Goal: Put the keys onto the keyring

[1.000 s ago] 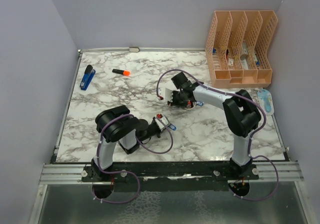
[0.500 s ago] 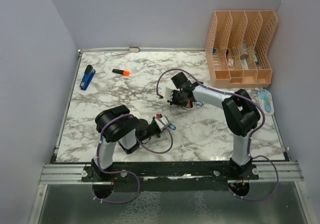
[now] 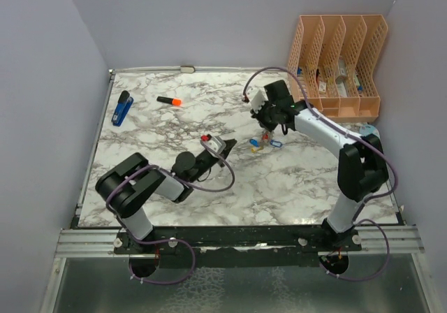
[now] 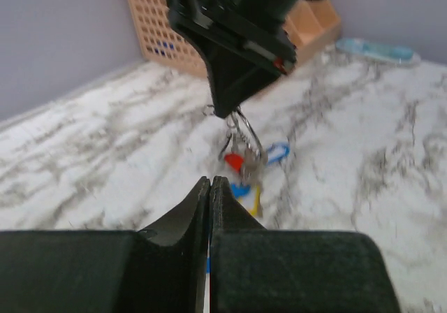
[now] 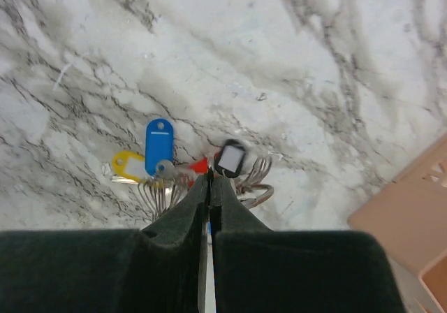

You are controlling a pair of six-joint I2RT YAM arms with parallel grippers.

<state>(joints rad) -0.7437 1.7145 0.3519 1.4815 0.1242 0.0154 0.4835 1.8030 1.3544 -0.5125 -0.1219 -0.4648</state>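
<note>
My right gripper [image 3: 267, 128] [image 5: 210, 177] is shut on the keyring [image 5: 255, 189] and holds it above the marble table. From the thin wire ring hang metal keys with a blue tag [image 5: 158, 146], a yellow tag [image 5: 129, 165] and a second blue tag [image 5: 229, 158]. The cluster shows in the top view [image 3: 260, 144] and in the left wrist view [image 4: 244, 161]. My left gripper [image 3: 231, 145] [image 4: 210, 180] is shut, its tip just to the left of the cluster. Only a thin blue sliver of a key [image 4: 207, 265] shows between its fingers.
An orange file organizer [image 3: 336, 61] stands at the back right. A blue stapler [image 3: 122, 108] and an orange marker [image 3: 169, 101] lie at the back left. A pale blue item [image 3: 372, 140] lies at the table's right edge.
My right gripper has lifted the keyring and moved it back and right. My left arm has swung out from the front middle towards the cluster, still shut.
</note>
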